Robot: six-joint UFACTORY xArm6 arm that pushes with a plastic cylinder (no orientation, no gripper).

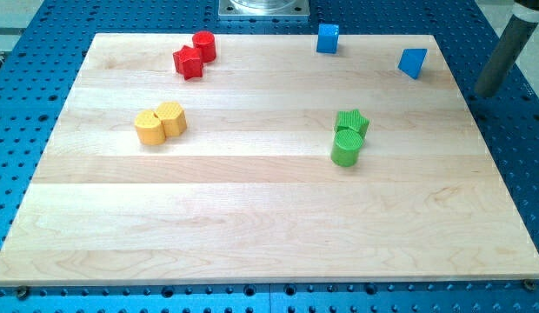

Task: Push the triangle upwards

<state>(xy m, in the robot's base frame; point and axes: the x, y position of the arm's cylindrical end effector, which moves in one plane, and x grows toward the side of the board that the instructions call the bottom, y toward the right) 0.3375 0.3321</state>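
1. The wooden board (269,235) lies on the blue perforated desk, with blocks scattered over its upper half.
2. My rod comes in at the desk's top right corner; my tip (483,92) ends just off the board's right edge, touching no block and holding nothing.
3. The green cylinder (346,148) touches the green star (352,121); the yellow blocks (160,123) and the red pair (195,55) each sit together.
4. The blue triangle (413,62) sits near the top right corner, left of my tip, with the blue cube (328,38) further left.
5. I judge this the approach: next I must get below the triangle, then push towards the top edge.
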